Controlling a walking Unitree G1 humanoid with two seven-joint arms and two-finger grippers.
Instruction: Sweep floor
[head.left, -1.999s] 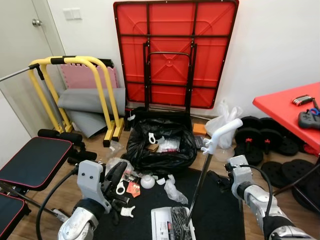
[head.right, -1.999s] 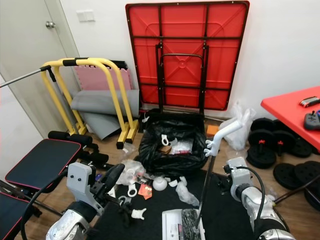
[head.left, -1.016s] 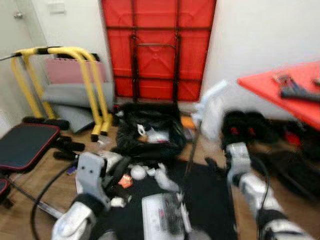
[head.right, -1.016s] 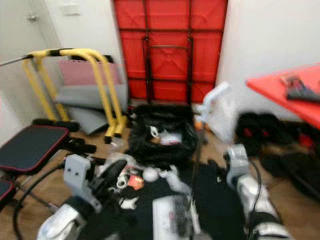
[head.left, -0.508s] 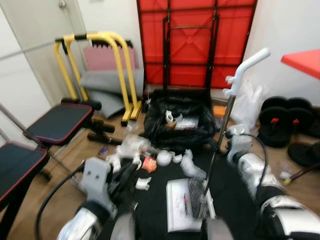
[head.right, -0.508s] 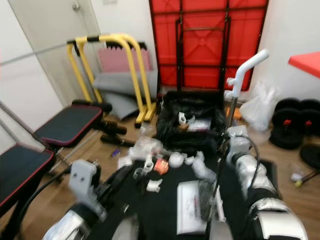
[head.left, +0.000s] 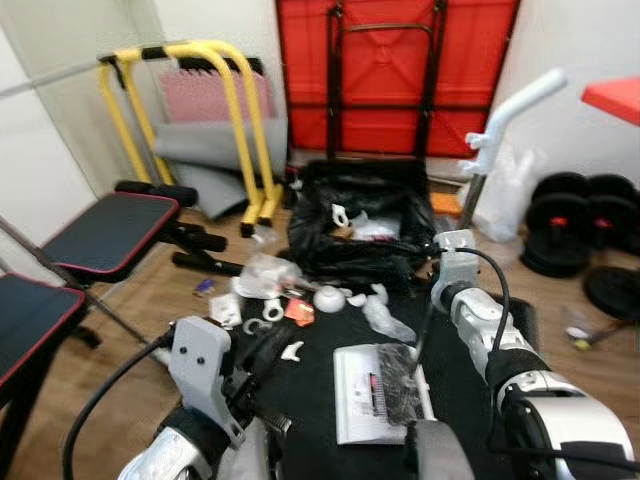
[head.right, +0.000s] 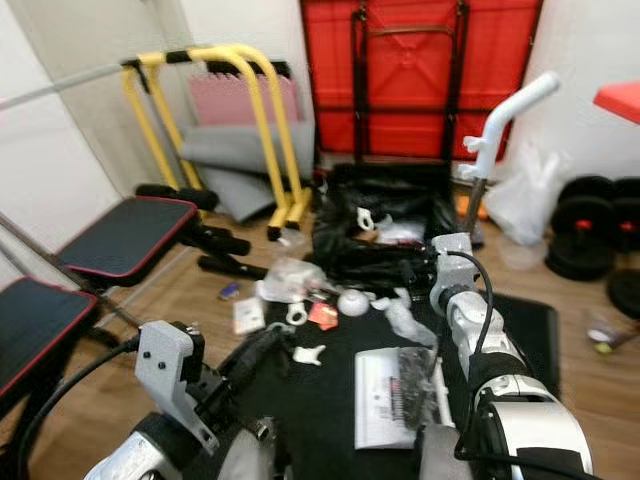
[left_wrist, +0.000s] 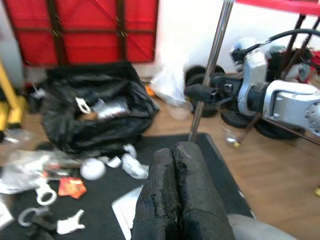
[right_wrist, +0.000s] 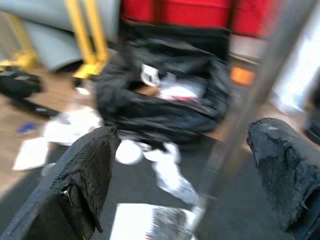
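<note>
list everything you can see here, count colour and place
folding table: 1, red, leaning on the far wall
bin bag: 1, black, open, below the folding table
litter: several pieces, mostly white, mostly on the mat
mat: 1, black, on the wood floor
dustpan: 1, white, on the mat
broom: 1, white handle, metal pole
bars: 1, yellow, far left
benches: 2, black, left
weight plates: several, black, right
left gripper: shut, low
right gripper: open around the broom pole
</note>
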